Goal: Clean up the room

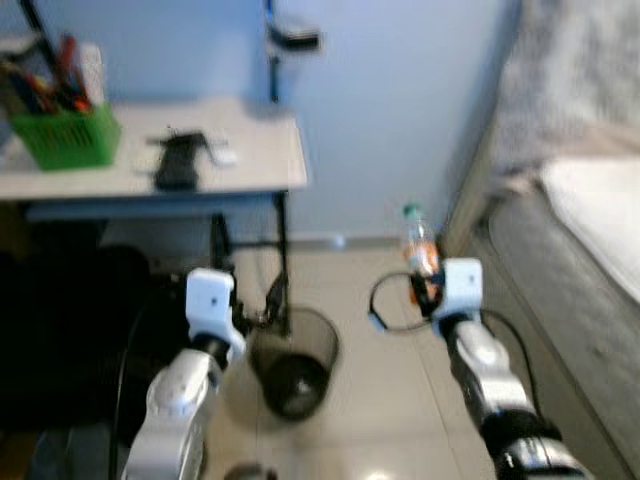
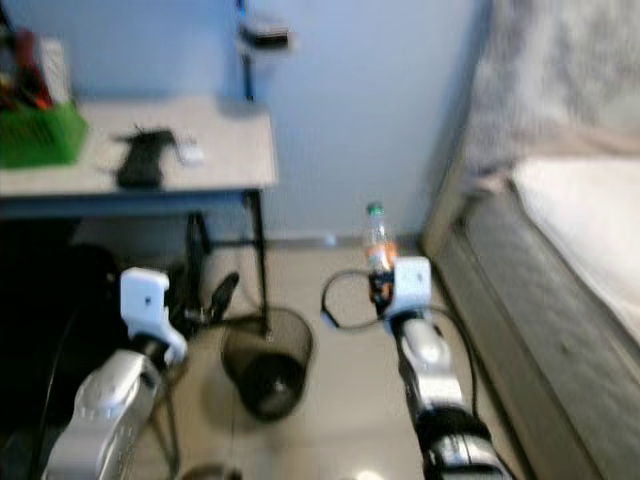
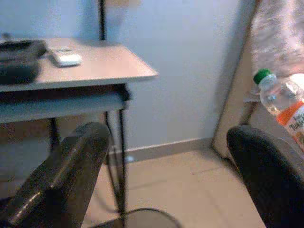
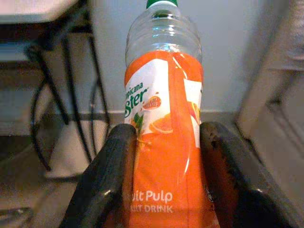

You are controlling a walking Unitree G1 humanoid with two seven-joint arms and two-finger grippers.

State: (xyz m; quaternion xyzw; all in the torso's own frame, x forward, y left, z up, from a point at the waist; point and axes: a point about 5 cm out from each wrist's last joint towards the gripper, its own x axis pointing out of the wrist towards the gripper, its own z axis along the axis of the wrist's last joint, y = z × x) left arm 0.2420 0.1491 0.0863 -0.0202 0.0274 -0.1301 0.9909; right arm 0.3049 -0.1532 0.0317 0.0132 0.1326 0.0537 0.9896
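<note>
- The left gripper (image 1: 262, 312) hangs with its black fingers (image 3: 61, 175) spread apart and nothing between them. The round black wire-mesh wastebasket (image 1: 293, 362) stands just below and to its right, beside the legs of the pale rectangular desk (image 1: 255, 150).
- The right gripper (image 4: 166, 175) is clamped on the clear plastic juice bottle with the orange label and green cap (image 4: 164, 123). The bottle stands upright between the two pads, cap up, held off the beige tiled floor (image 1: 390, 400).
- Risk, as I judge it: the grip sits low on a smooth, thin-walled bottle, so a quick swing towards the basket could let it tilt or slip.
- A release short of the basket rim would send it rolling towards the grey bed (image 1: 570, 300).
</note>
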